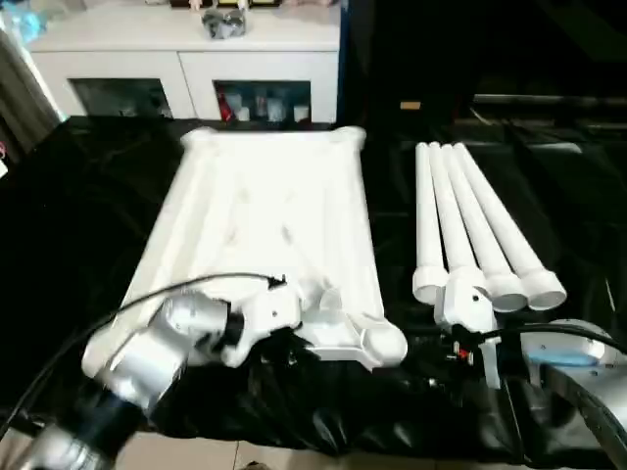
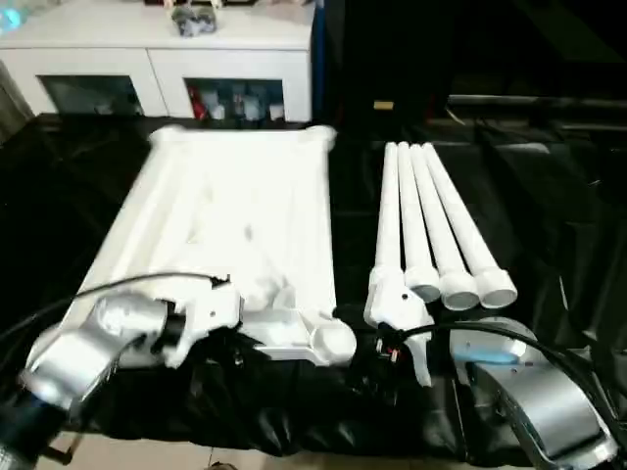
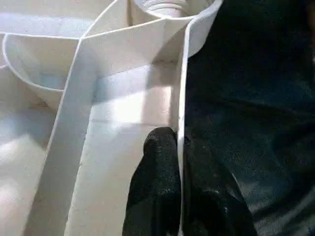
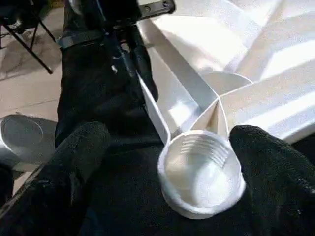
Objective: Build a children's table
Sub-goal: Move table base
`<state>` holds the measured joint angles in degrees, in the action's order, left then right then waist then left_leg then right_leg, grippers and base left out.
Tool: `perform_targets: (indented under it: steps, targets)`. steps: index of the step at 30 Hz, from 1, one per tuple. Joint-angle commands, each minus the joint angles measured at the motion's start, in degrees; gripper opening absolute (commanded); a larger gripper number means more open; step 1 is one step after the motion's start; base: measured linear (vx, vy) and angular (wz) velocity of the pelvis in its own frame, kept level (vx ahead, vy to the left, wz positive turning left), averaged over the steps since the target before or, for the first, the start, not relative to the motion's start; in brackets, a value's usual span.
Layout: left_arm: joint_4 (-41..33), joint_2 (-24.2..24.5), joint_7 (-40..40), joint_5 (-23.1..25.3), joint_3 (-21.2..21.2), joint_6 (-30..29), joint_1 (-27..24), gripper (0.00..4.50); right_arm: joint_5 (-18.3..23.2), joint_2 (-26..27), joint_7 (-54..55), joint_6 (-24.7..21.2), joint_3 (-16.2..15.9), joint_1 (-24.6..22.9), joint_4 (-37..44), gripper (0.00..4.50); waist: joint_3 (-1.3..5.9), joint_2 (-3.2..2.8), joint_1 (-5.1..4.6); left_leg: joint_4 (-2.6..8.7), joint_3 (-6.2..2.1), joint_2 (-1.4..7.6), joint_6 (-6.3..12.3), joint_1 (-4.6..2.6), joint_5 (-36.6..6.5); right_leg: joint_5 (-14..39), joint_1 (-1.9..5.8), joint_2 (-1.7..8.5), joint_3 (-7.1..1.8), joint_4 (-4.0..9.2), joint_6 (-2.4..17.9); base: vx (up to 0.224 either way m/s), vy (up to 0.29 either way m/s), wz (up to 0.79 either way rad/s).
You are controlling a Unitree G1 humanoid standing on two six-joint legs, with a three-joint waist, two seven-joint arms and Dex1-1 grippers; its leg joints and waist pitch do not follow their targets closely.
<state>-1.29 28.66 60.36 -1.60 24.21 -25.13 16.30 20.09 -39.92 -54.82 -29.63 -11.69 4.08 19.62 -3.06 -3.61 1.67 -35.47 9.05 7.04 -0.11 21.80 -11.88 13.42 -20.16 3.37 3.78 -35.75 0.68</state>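
The white table top point(image 1: 274, 215) lies underside up on the black cloth, ribs showing. My left gripper point(image 3: 179, 140) is shut on the thin rim wall of its near edge, one black finger on each side. It stands just left of the near right corner socket point(image 1: 387, 343). The right wrist view shows that grip point(image 4: 135, 59) from the other side. My right gripper point(image 4: 170, 135) is open, and its black fingers point(image 4: 74, 167) stand wide apart on either side of that round threaded socket point(image 4: 202, 172). Several white tapered legs point(image 1: 470, 225) lie side by side to the right of the top.
Black cloth point(image 1: 78, 215) covers the work surface, and its near edge drops to a pale floor point(image 1: 294, 455). A white cabinet point(image 1: 186, 59) stands behind. A black cable point(image 1: 147, 299) loops over my left forearm. A black stand point(image 4: 24, 24) is on the floor.
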Motion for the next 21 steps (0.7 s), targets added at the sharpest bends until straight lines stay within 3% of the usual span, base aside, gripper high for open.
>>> perform_targets:
  steps: [1,7,8,14,20,21]
  targets:
    - [-1.9,-0.2,-4.7,0.7,-3.3,-4.7,-1.3,0.02,-0.4,0.2,0.4,0.2,0.0,0.3,0.4,4.41,2.42,0.93,0.30,5.31,-3.13,6.91,2.75,-0.64,-14.1,12.8,1.57,7.02,-4.06,5.00,14.4,0.000,0.000,0.00]
    - [-4.6,-1.9,-10.2,1.6,-4.8,-9.4,-2.3,0.02,-0.2,1.6,0.6,0.0,-0.4,2.2,-0.6,4.41,2.22,1.63,0.27,5.21,-3.10,6.48,2.62,-0.56,-14.1,16.7,1.37,6.84,-3.99,5.51,12.6,0.000,0.000,0.00]
    - [-4.8,-2.0,-10.6,1.6,-4.7,-9.4,-2.3,0.02,-0.1,1.9,0.7,0.0,-0.4,2.5,-0.7,4.41,2.32,1.33,0.40,5.16,-3.09,6.55,2.65,-0.73,-13.6,15.7,1.22,6.76,-4.04,5.42,12.7,0.000,0.000,0.00]
    - [-6.6,-3.5,-9.8,-0.6,-4.5,-5.1,-3.3,0.02,1.0,2.8,1.0,-0.6,0.1,2.9,-0.5,4.41,2.66,1.43,0.74,5.17,-2.93,6.71,4.22,-0.63,-10.0,7.4,1.41,6.64,-3.96,4.73,13.9,0.000,0.000,0.00]
    - [-7.3,-3.3,-9.3,-0.9,-3.3,-4.1,-3.5,0.02,2.9,3.2,1.2,-1.9,1.8,3.4,0.1,4.41,2.78,1.33,0.97,4.98,-2.80,6.67,4.86,-0.64,-9.2,6.3,1.49,6.75,-3.93,4.67,14.3,0.000,0.000,0.00]
    - [-7.2,-3.6,-9.8,-1.2,-3.8,-4.7,-3.2,0.29,3.6,3.5,1.6,-2.7,2.8,3.7,0.2,4.45,2.82,1.32,1.01,4.95,-2.79,6.68,4.86,-0.62,-9.0,6.2,1.49,6.76,-3.91,4.64,14.3,0.000,0.000,0.00]
